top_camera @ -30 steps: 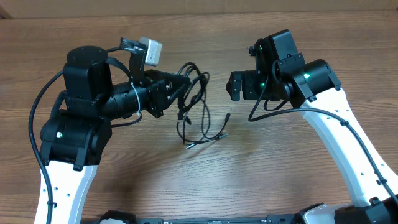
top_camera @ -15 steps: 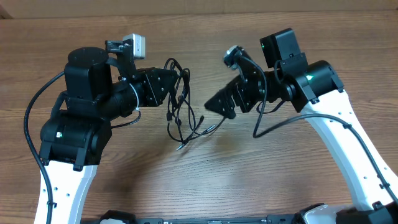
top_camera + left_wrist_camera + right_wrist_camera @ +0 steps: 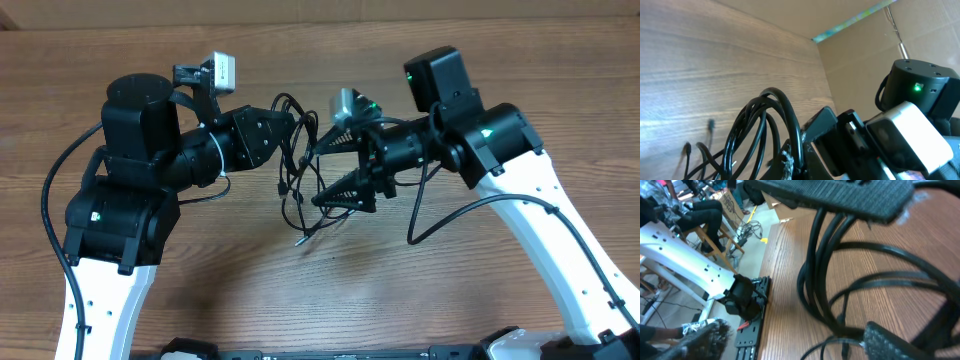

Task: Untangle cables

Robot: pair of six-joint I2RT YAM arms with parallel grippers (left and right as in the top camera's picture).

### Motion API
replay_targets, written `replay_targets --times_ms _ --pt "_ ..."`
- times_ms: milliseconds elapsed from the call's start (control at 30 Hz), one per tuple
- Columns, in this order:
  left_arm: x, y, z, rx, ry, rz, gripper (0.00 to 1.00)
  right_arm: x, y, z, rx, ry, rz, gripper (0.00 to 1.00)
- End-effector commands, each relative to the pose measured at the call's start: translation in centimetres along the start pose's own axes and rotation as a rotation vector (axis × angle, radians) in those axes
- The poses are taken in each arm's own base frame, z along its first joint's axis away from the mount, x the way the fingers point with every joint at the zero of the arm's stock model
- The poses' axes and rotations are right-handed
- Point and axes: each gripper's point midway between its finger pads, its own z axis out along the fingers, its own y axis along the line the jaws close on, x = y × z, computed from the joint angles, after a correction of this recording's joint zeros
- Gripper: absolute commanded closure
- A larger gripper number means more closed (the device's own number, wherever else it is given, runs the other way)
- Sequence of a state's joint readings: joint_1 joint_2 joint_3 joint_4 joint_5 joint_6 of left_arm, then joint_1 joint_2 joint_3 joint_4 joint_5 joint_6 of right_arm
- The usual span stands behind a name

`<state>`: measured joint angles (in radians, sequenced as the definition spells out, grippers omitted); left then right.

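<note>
The cables (image 3: pixel 297 195) are thin black cords looped together, hanging from my left gripper (image 3: pixel 291 133) in the air, with the plug ends dangling above the table. The left gripper is shut on several strands of the bundle; in the left wrist view the cable loops (image 3: pixel 761 122) rise from the pinched jaws of the left gripper (image 3: pixel 791 161). My right gripper (image 3: pixel 320 172) is open and straddles the bundle from the right. In the right wrist view, the cables (image 3: pixel 826 275) hang from the left gripper's textured finger at the top, with the right gripper's (image 3: pixel 850 270) fingertips at the bottom left and right not pinching them.
The wooden table (image 3: pixel 400 290) runs under both arms. A cardboard wall (image 3: pixel 875 55) stands behind the table. The left arm's base (image 3: pixel 110 215) and the right arm's white link (image 3: pixel 560 230) flank the cables. People and chairs (image 3: pixel 695 215) are beyond the table's edge.
The right arm has swung left from beside the cables until its open fingers sit around the bundle. The left gripper has kept its hold and shifted the bundle slightly left.
</note>
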<state>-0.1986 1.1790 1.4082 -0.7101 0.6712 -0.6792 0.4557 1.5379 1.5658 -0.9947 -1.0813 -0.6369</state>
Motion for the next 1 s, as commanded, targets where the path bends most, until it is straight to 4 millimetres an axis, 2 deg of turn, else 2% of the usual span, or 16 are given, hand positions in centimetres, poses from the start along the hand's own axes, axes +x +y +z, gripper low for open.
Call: replay_targets --times_ms 0,167,333,700,767,967 --pt "0.1 -1.9 -1.0 0.065 0.005 -0.036 0.96 -1.1 0.5 -0.2 0.043 0.009 -0.088 0.23" --pt "0.2 -2.0 -1.0 0.072 0.012 -0.109 0.96 -0.7 -0.3 -0.3 0.088 0.034 -0.092 0.4" --pt "0.0 -2.2 -1.0 0.077 0.007 -0.167 0.96 -0.6 -0.5 -0.2 0.091 0.039 -0.09 0.47" --pt "-0.1 -2.3 -1.0 0.083 0.004 -0.224 0.96 -1.0 0.6 1.0 0.057 0.04 -0.124 0.48" --pt "-0.1 -2.3 -1.0 0.083 0.004 -0.224 0.96 -1.1 0.7 1.2 0.054 0.037 -0.133 0.51" --pt "-0.2 -2.3 -1.0 0.082 0.004 -0.224 0.96 -0.9 0.5 1.2 0.066 0.047 -0.131 0.77"
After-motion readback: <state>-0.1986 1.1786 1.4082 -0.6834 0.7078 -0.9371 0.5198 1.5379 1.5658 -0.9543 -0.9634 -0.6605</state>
